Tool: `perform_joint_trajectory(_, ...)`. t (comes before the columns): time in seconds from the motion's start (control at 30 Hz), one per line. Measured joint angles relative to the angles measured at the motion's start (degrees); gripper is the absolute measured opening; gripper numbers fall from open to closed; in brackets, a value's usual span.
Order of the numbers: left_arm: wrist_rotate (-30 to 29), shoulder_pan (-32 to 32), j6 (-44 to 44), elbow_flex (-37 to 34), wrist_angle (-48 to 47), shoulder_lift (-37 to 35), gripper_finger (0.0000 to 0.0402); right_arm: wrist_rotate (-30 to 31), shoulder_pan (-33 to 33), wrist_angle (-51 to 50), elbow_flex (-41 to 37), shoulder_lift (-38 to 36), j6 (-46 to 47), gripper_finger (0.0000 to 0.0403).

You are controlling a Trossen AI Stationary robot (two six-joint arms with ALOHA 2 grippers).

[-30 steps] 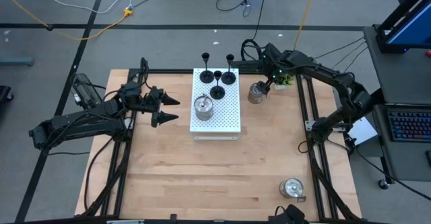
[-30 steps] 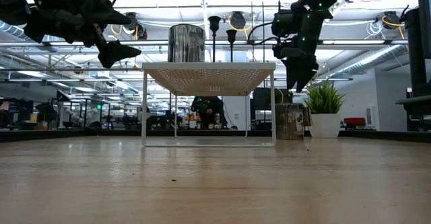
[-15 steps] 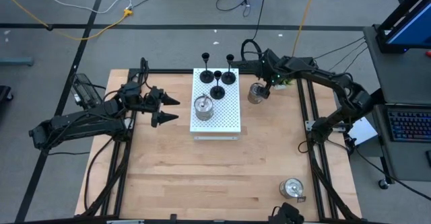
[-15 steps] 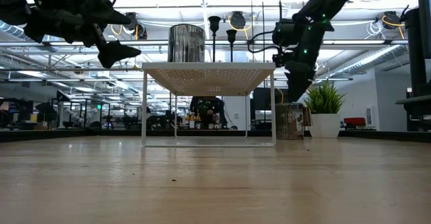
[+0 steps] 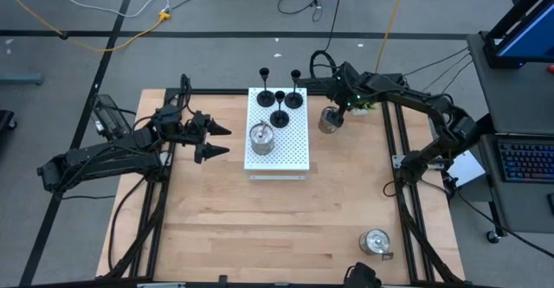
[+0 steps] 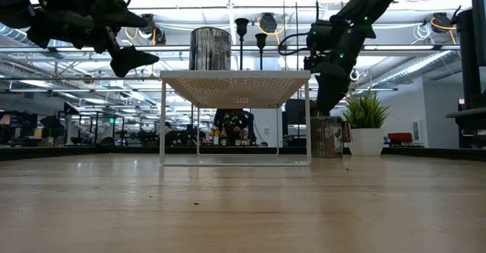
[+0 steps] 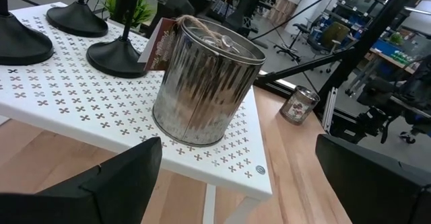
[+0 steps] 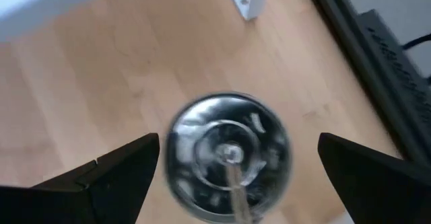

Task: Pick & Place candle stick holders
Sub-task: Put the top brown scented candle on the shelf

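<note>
Silver holder (image 8: 227, 155) upright, mouth up, under right gripper (image 5: 339, 113).

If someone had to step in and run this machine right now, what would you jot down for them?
Left gripper: open, empty, waiting left of the white board.
Right gripper: open, right above the silver holder on the table beside the board, not gripping.
On the board: three black holders and one silver holder.
Another silver holder sits near the table's front right.
Left, by the look of it: two silver holders off the board.
</note>
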Motion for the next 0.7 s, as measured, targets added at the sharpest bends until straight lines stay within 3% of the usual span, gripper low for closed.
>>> perform_joint_trajectory(0.37, 0.0, -0.01, 0.34, 0.0, 0.0, 0.01, 0.0399, -0.12, 0.0, 1.4, -0.17, 0.0, 1.82, 0.04)
perform_joint_trajectory(0.7, 0.0, 0.0, 0.52, 0.0, 0.0, -0.02, 0.0399, -0.26, 0.42, 5.73, -5.14, -0.02, 3.94, 0.04)
